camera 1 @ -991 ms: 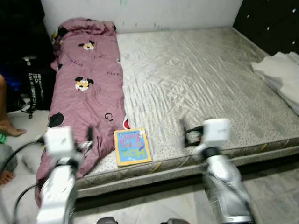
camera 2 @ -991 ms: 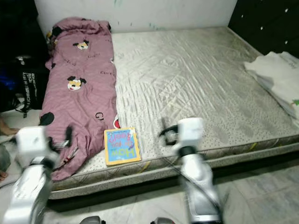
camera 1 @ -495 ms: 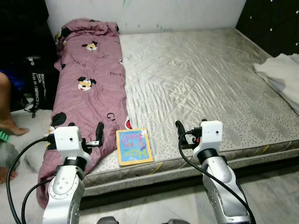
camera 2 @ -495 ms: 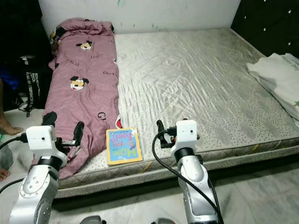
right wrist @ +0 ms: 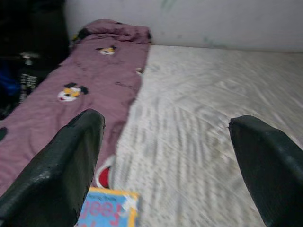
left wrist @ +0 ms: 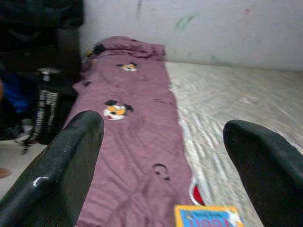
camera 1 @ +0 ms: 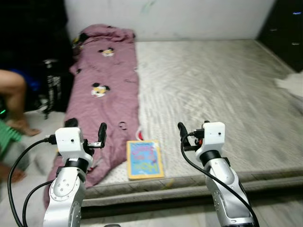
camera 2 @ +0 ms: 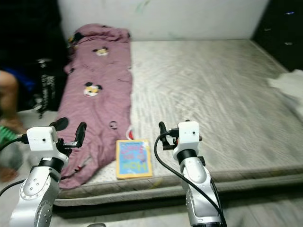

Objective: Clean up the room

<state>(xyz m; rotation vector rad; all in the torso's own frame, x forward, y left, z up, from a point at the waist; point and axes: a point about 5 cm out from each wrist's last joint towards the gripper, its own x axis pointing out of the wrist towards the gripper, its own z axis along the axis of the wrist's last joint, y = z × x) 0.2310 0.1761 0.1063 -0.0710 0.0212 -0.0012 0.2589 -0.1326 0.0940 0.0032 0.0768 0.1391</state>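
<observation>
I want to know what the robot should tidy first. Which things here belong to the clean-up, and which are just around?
For the clean-up:
book at the mattress edge
pink blanket along the mattress's left side
white cloth on the right

Just around:
mattress
black bag on the floor
person's leg

The book [camera 2: 134, 158] on the bed [camera 2: 227, 94] has big colored letters on its blue cover, too blurry to read. The pink blanket [camera 1: 106, 90] has small dark words printed on it, too tiny to read. At 9 o'clock, the black bag [camera 1: 53, 87] has white letters, also unreadable.
</observation>
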